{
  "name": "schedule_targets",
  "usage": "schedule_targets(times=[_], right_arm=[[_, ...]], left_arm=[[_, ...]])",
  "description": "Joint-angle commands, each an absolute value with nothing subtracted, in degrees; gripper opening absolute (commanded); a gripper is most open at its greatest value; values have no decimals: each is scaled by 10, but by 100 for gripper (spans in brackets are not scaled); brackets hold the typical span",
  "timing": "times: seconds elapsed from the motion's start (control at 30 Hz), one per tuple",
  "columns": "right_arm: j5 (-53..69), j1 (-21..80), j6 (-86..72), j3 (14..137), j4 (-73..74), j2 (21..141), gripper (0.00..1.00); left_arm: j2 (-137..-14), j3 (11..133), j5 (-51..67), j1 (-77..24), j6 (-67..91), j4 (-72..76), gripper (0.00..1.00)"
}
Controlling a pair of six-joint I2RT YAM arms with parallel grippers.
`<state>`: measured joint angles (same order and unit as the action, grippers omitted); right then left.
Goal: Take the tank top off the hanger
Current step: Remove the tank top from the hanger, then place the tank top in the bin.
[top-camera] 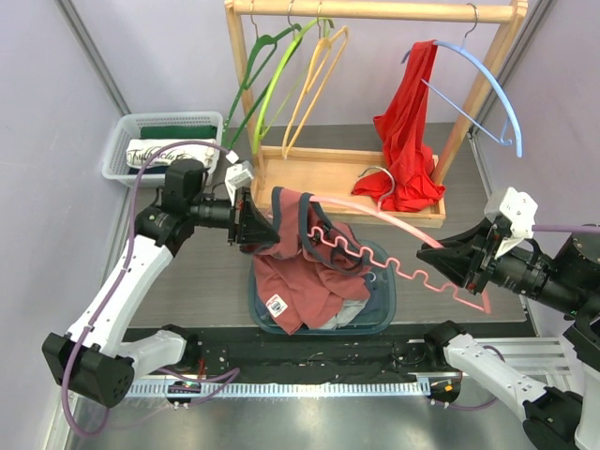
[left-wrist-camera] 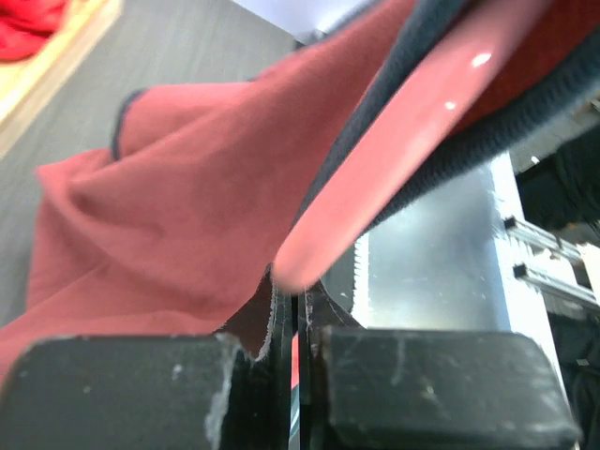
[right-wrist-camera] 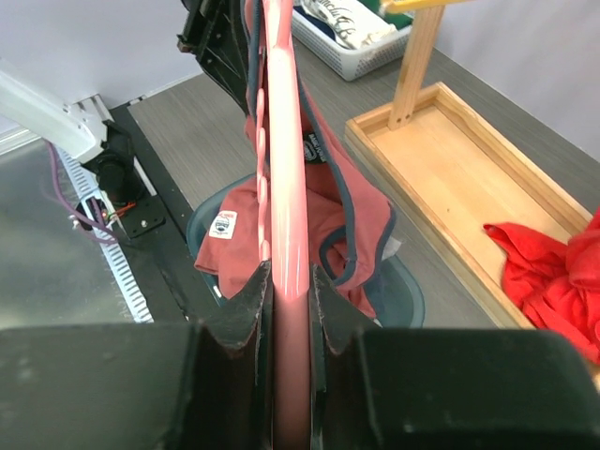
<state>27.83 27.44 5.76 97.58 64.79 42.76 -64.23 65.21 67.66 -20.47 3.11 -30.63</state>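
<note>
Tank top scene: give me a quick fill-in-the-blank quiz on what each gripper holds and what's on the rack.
The left gripper is shut on the ____.
The right gripper is shut on the pink ____.
The red garment hangs on a rack made of ____.
Missing words: tank top; hanger; wood.

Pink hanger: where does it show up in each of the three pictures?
Top external: pink hanger slants across the centre.
Left wrist: pink hanger, upper right, blurred.
Right wrist: pink hanger, edge-on, centre.
Shared landmark: the navy-trimmed tank top draped on it.
</note>
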Motion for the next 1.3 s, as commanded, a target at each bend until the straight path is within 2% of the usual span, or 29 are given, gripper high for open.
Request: schedule_targets(times=[0.0,0.2,0.47,0.67,0.83,0.93,1.1,1.17,1.2,1.27], right_arm=[[216,273,22,1019,655,439,1],[150,272,-18,1029,735,432,1],[143,271,-32,1054,767,411,1],[22,271,-49,1100,756,425,1],[-75,271,-49,1078,713,459,1],[-106,271,-52,1043,665,484,1],[-134,271,-36,1015,585,548,1],[-151,271,-26,1022,568,570,1],[-177,271,-22,1027,553,580,1],[-191,271,-13,1041,534,606,1]], left_arm=[[-628,677,643,-178,43,-299,0],[-635,741,577,-142,69,-301,0],[-670,814,555,-130,105,-294,0],[-707,923,652,-152,139,-291,0],[-730,987,720,-205,204,-291,0],[-723,964,747,-226,235,-289,0],[-693,820,728,-243,204,-318,2],[-697,795,687,-250,86,-379,2],[-702,792,618,-256,30,-452,2],[-714,768,559,-268,-78,-492,2]])
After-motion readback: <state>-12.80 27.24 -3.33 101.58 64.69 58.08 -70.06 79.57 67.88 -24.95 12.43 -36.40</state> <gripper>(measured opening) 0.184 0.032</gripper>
